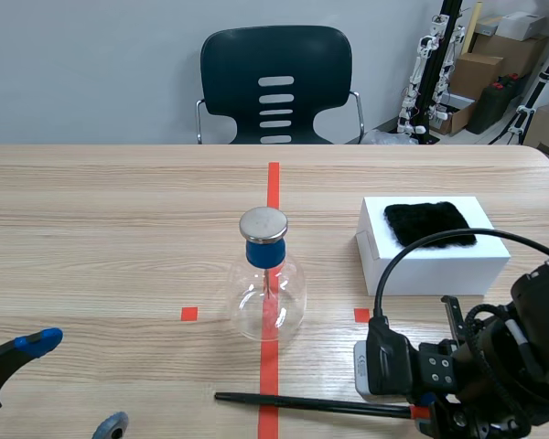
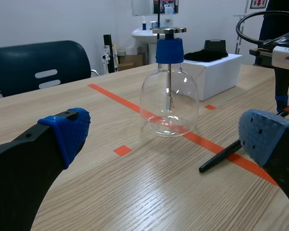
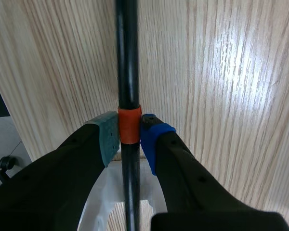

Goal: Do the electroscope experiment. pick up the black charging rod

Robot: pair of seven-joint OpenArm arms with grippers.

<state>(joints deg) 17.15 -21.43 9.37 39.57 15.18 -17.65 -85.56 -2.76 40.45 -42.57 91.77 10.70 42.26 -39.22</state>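
Observation:
The black charging rod [image 1: 311,402] lies on the table near the front edge, thin, with an orange band [image 3: 129,125] near its right end. My right gripper [image 1: 424,412] is shut on the rod at that band; in the right wrist view both pads press the band from either side and the rod [image 3: 127,53] runs straight ahead. The rod's tip [image 2: 220,156] shows in the left wrist view. My left gripper [image 1: 73,384] stands open at the front left, low over the table, with nothing between its fingers [image 2: 67,132]. The glass electroscope flask [image 1: 266,288] with a blue stopper and metal disc stands mid-table.
A white box [image 1: 435,247] with a black fur cloth [image 1: 430,224] on top sits right of the flask. A dark chair [image 1: 276,82] stands beyond the far edge. Cardboard boxes and equipment are at the back right.

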